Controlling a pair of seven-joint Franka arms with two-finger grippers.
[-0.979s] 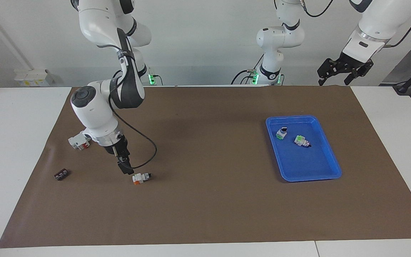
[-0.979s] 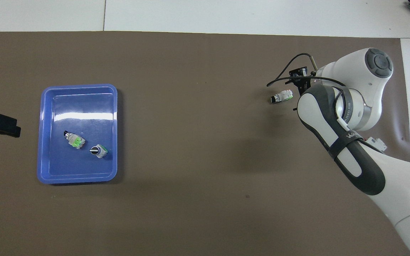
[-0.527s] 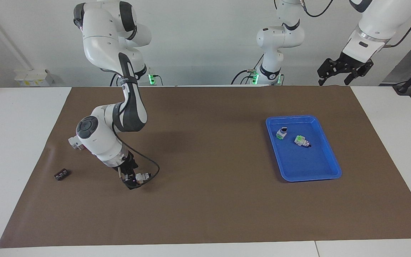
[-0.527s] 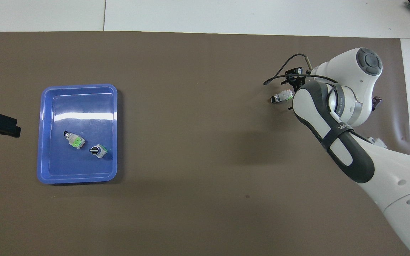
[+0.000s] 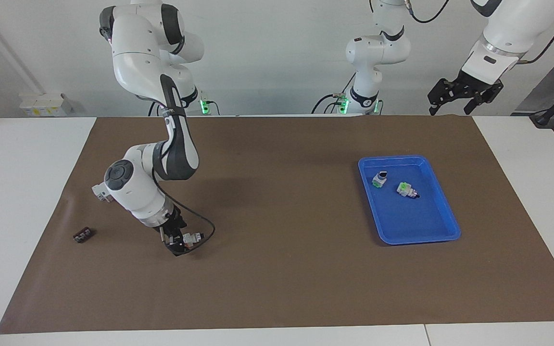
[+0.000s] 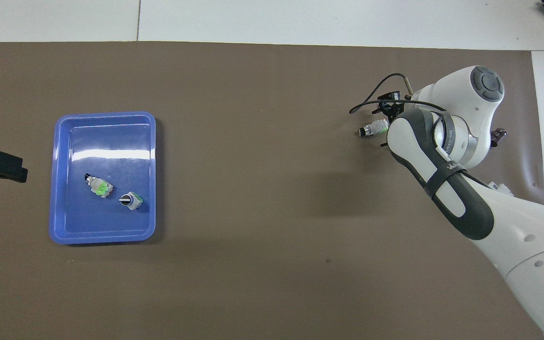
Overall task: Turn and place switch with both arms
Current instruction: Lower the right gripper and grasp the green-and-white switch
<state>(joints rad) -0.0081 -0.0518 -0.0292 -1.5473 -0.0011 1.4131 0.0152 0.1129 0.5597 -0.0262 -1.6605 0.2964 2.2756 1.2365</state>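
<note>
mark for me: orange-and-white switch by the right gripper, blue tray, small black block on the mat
small white plastic switch with orange section [image 5: 193,237], facing view, on its white body.
blue plastic tray [image 5: 443,206], facing view, on its rim toward the left arm's end.
small black block [image 5: 82,235], facing view, on its top face.

A white wall [image 5: 267,57] runs along the robots' end of the room, plain and evenly lit. The table [image 5: 27,202] is white, its top made of panels with seams showing at the edge farthest from the robots. A brown mat [image 5: 282,288] covers most of it (slightly wrinkled toward the right arm's end). A small white box [image 5: 41,103] sits against the wall past that end. Green lamps [image 5: 204,105] glow low by the wall.
</note>
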